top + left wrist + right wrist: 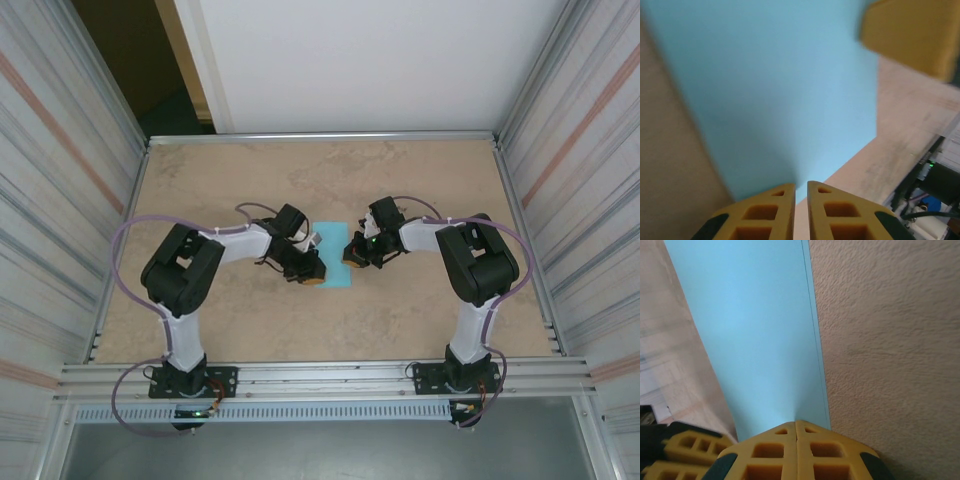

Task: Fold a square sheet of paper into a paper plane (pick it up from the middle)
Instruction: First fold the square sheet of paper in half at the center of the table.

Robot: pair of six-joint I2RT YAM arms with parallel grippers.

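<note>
Square sheet of paper (335, 240) sits mid-counter (250, 170) between the two arms. It reads as a narrow rectangle now; the right wrist view shows a doubled long edge, so we take it as folded in half. No plane outline yet.

Left pincer (313, 278) is at the near-left corner, tips almost together with a thin slit, blue running right up to them (801, 186). We cannot tell whether it nips a layer or just sits on it. Right pincer (352, 258) is on the right edge, tips fully together (796, 423), meeting the paper's edge; no sign we can trust of paper held between them.

Handling, our estimate:
- Near weightless and limp, so it will sag or flutter if lifted by one corner.
- Matte and thin; should slide on the counter when pushed, so pin one side while creasing.
- Creases easily, and a wrong one likely stays.
- Flat edges are hard to get under; take it at the fold or mid-edge.

Counter is a mottled beige, stone-look surface, finely textured. Pincer pads are yellow and ribbed.
</note>
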